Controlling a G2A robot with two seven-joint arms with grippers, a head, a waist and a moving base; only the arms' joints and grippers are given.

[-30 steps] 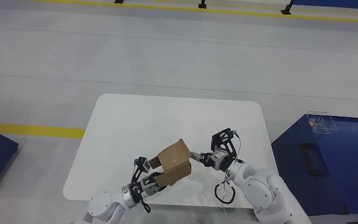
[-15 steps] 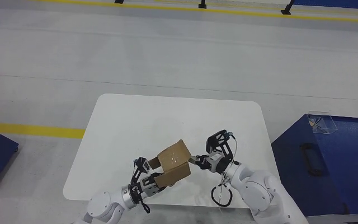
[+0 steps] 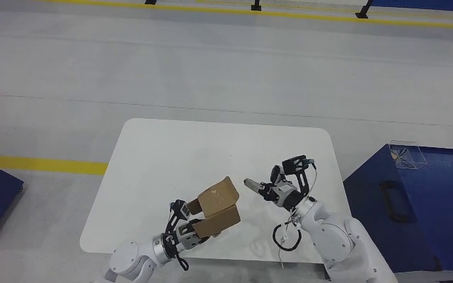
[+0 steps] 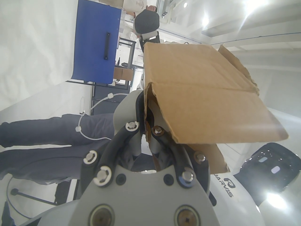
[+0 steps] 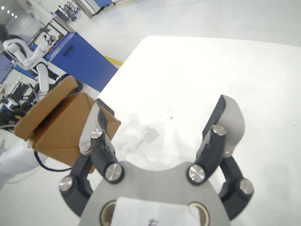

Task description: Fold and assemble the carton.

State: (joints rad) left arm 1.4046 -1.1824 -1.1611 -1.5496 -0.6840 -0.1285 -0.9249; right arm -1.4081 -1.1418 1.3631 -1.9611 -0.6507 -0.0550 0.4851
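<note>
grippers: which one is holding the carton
The left gripper, shut on the carton. The right gripper is open, empty and apart from the carton.

The carton is plain brown cardboard with no print. It is gripped in the jaws of the left gripper, which is light grey with black linkages and silver screws. The right gripper is the same grey, and its pads are black and ribbed. Between those jaws the table shows glossy white. Beyond them stands a solid blue cabinet, and a yellow stripe crosses the pale grey floor.
</note>
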